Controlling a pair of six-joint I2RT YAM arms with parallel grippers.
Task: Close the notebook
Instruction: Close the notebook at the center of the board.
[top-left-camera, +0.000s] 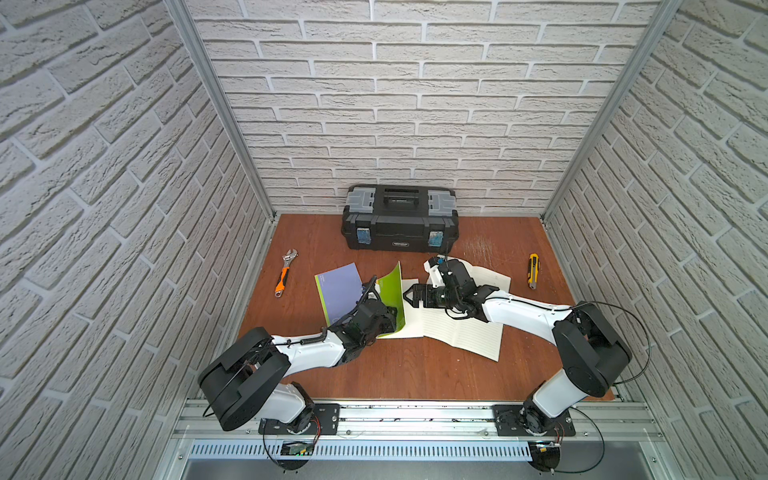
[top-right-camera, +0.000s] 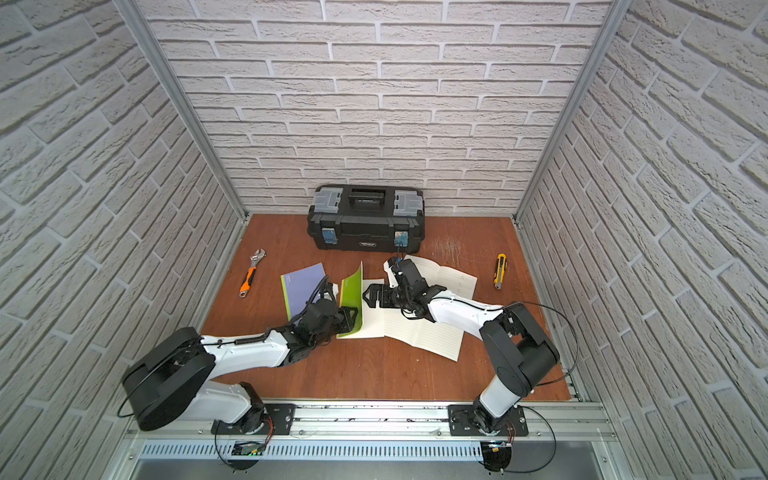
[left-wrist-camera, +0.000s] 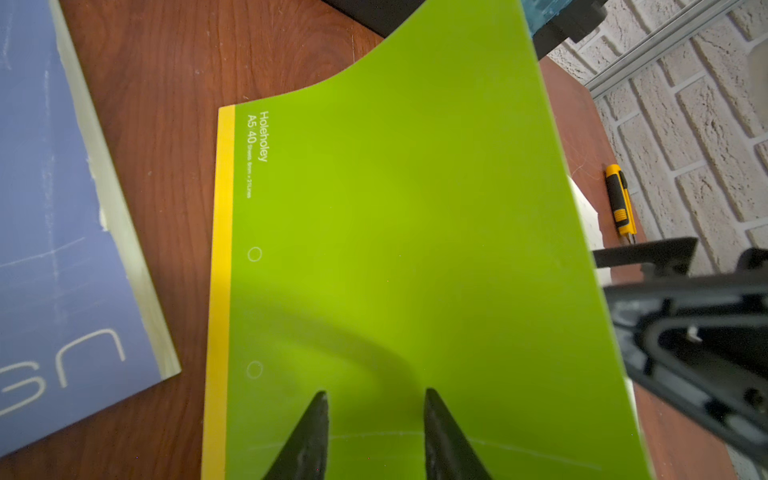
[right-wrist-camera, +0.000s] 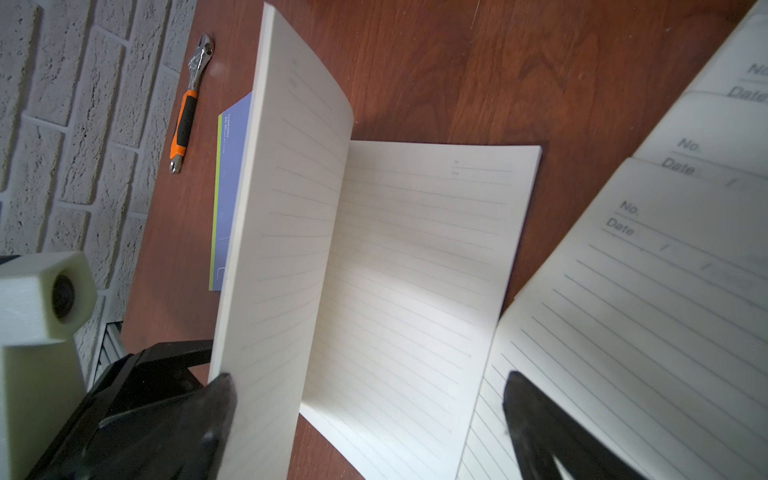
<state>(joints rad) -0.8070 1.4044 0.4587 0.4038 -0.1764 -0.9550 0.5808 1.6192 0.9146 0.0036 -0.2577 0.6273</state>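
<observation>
Propping the green notebook (top-left-camera: 392, 297) half shut at mid-table, just beside a blue notebook (top-left-camera: 338, 291) | pressing left gripper (left-wrist-camera: 376, 395) against the raised cover (left-wrist-camera: 415, 208), jaws parted, gripping nothing | hovering right gripper (right-wrist-camera: 370, 386) over the lined pages (right-wrist-camera: 415, 270), jaws wide, empty — remaining, apparently: folding the cover down flat.

Lime-green-covered paper notebook (top-left-camera: 392, 299): cover plain, with a yellow band (left-wrist-camera: 222, 270) along the spine edge and small white lettering. Pages are cream, ruled in fine grey.
Flat lavender-blue closed notebook (top-left-camera: 338, 291): lime stripe at one edge, pale lettering.
Second open paper notebook (top-left-camera: 465, 332): cream pages, grey-ruled.
Adjustable steel wrench (top-left-camera: 284, 274): silver head, orange and black grip.
Slim utility knife (top-left-camera: 532, 271): yellow with black.
Rectangular plastic toolbox (top-left-camera: 399, 224): black, with grey lid trays and blue latches.
Wooden tabletop (top-left-camera: 395, 374): red-brown grain.
Textured walls (top-left-camera: 415, 104): off-white brick pattern.
</observation>
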